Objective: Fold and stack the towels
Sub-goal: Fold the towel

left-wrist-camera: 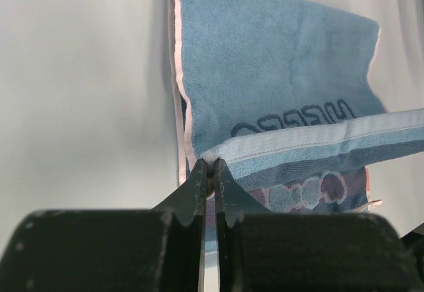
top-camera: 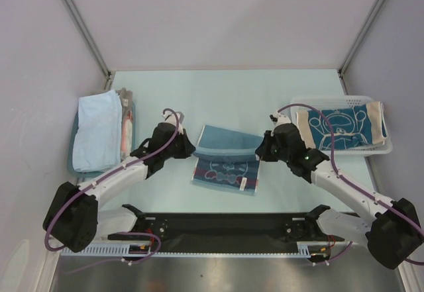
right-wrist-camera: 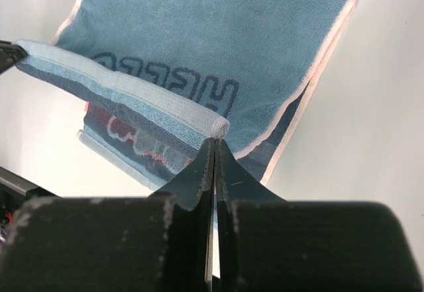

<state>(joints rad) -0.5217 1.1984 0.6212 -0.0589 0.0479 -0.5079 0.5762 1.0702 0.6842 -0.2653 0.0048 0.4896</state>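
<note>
On a pale green surface (top-camera: 225,87) enclosed by grey panels (top-camera: 40,53), two arms are holding up one hem of a blue terry towel with a striped border (top-camera: 228,156).

The left gripper (top-camera: 189,149) is pinching the raised hem at its left corner, with its jaws closed on the cloth. The right gripper (top-camera: 262,149) is clamping the same hem at its right corner, jaws pressed together on it. The hem is stretching between them above the rest of the towel, which is lying on the surface at the centre. Well to the left of this towel, a folded plain light blue towel (top-camera: 96,130) is resting in a shallow teal tray (top-camera: 70,156). Well to its right, a dark teal towel with white line drawing and tan ends (top-camera: 338,128) is lying draped over a white plastic mesh basket (top-camera: 344,99).
</note>
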